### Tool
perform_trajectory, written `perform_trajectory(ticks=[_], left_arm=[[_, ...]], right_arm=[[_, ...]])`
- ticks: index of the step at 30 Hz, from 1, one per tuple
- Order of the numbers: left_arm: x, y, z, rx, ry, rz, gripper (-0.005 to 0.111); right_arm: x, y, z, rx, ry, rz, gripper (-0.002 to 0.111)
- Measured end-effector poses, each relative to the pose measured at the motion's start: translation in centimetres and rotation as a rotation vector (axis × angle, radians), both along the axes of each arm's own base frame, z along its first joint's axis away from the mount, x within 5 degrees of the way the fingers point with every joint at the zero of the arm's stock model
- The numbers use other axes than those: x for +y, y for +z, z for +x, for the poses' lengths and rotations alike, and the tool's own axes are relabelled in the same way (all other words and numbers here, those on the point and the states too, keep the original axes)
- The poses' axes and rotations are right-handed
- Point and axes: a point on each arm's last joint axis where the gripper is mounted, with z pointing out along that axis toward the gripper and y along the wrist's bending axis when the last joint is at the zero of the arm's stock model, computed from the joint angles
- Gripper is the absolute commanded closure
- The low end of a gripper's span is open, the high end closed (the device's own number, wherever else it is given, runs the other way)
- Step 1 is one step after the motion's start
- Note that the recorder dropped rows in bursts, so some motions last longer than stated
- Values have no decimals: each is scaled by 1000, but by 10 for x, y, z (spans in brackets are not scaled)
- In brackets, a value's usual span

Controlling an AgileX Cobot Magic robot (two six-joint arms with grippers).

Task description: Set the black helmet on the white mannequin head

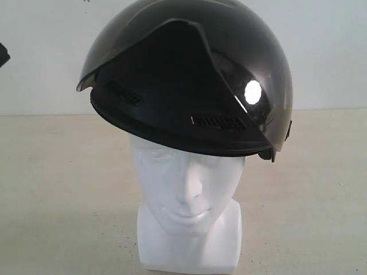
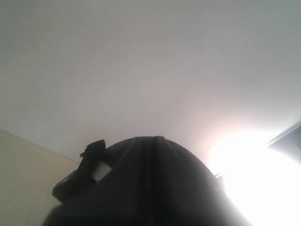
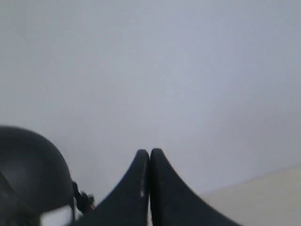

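Observation:
The black helmet [image 1: 172, 86] sits on top of the white mannequin head [image 1: 184, 183], tipped up on one side, with its smoky visor over the shell. It covers the forehead, while the face, neck and squared base stay visible. Neither gripper touches it in the exterior view. My left gripper [image 2: 149, 139] is a dark silhouette against the wall, fingers pressed together and holding nothing. My right gripper [image 3: 149, 153] is shut and empty, its tips touching, with the helmet [image 3: 28, 174] off to one side of it.
The mannequin head stands on a beige tabletop [image 1: 57, 189] in front of a white wall [image 1: 46, 57]. A small dark part [image 1: 3, 54] pokes in at the left edge. Strong glare [image 2: 254, 174] washes out part of the left wrist view.

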Motion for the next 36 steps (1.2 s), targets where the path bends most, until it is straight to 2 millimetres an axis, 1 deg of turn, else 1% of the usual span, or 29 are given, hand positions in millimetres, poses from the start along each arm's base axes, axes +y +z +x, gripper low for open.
perform_trajectory(ticks=[2,3,5,6,8,10,12,14,15,18,20,23,26,28,32,36], left_arm=[[0,17,5,-50,-22,64,102],[0,27,9,-81,-35,104,102],[-1,51,13,-138,-75,210,102],[-2,64,15,-161,-98,265,102],[-4,87,17,-183,-140,364,102],[-6,112,16,-182,-178,480,102],[-13,129,14,-189,-213,610,102],[-24,145,12,-228,-248,682,102],[-32,151,10,-255,-275,704,102],[-55,162,4,-320,-363,723,102],[-69,164,0,-349,-424,726,102],[-84,163,-3,-370,-492,718,102],[-88,163,1,-376,-517,715,102],[-88,163,6,-373,-520,714,102],[-88,158,17,-348,-527,705,102],[-87,148,28,-311,-539,692,102]], right_arm=[[0,36,-11,-38,11,-1,108],[1,50,-14,-34,15,-7,108],[2,81,-15,29,28,-36,108],[4,95,-13,87,37,-55,108],[6,113,-1,242,60,-83,108],[9,126,12,408,87,-107,108],[12,127,31,620,116,-129,108],[14,119,50,813,138,-134,108],[15,112,60,909,146,-134,108],[17,88,89,1145,160,-135,108],[18,76,107,1232,171,-130,108],[22,67,123,1272,207,-122,108],[28,65,128,1268,274,-101,108],[34,66,128,1251,332,-76,108],[49,75,130,1156,496,12,108],[55,84,133,1060,564,55,108]])
